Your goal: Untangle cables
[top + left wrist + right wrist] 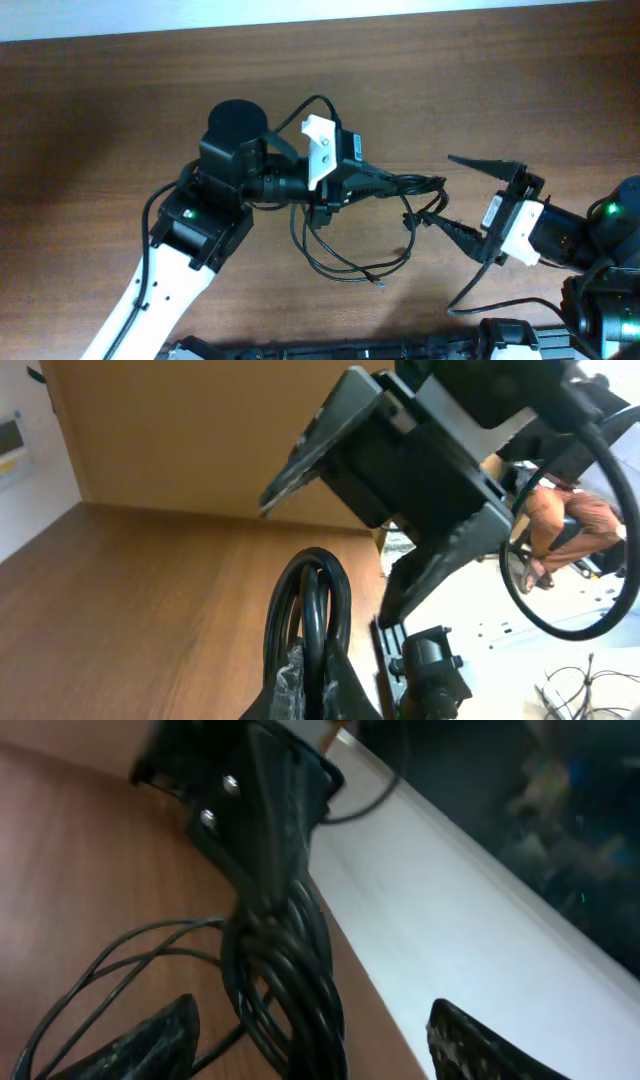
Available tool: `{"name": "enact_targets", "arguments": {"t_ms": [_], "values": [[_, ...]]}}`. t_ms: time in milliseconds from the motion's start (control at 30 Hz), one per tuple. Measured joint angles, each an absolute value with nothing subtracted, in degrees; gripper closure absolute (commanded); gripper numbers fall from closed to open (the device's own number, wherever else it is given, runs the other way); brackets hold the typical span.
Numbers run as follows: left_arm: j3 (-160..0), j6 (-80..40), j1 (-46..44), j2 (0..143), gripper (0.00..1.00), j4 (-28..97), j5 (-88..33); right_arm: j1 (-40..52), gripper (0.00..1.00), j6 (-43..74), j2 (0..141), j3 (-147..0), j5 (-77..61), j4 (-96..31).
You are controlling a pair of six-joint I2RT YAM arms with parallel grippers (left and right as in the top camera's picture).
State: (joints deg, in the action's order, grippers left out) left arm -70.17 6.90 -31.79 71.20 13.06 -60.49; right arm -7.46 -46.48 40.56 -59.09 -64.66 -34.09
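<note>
Mid-bench, L fingers [398, 185] are clamping shut on the cables [350, 262], bunched into one bundle.
Loose loops are hanging from the grip and dangling in the air well above the bench [120, 100]. R fingers [488, 166] are standing wide apart, straddling the bundle's far end, gripping nothing.

Thin black cables [412, 184] are gathered into a tight, twisted bunch, pinched in the closed left end effector [380, 185] well above the brown worktop [120, 100]. From the bunch, several slack loops hang down and overlap in the air above the worktop; one strand ends in a small plug tip [381, 285]
</note>
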Motion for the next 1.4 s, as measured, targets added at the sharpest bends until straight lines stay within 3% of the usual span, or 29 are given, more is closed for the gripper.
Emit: {"name": "enact_targets", "arguments": {"t_ms": [400,467,533,600,1067,1400], "values": [[-70.17,7.33,-33.8,71.75,1.0,12.12,-61.12,-7.46,0.31,-50.06,40.56,-59.09,-66.81,-32.12],[-70.17,7.38,-34.09,71.75,1.0,11.7,-61.12,-7.46,0.36,-50.22,40.56,-59.09,-67.22,-32.14],[-70.17,7.51,-34.13,71.75,1.0,11.46,-61.12,-7.46,0.48,-50.48,40.56,-59.09,-68.12,-32.32],[-70.17,7.51,-34.13,71.75,1.0,11.44,-61.08,-7.46,0.51,-50.65,40.56,-59.09,-68.58,-32.99],[-70.17,7.2,-34.28,71.75,1.0,5.34,-61.04,-7.46,0.51,-51.03,40.56,-59.09,-69.08,-40.66],[-70.17,-5.74,-34.65,71.75,1.0,1.72,-48.71,-7.49,0.5,-50.98,41.15,-59.09,-67.31,-41.87]]}}
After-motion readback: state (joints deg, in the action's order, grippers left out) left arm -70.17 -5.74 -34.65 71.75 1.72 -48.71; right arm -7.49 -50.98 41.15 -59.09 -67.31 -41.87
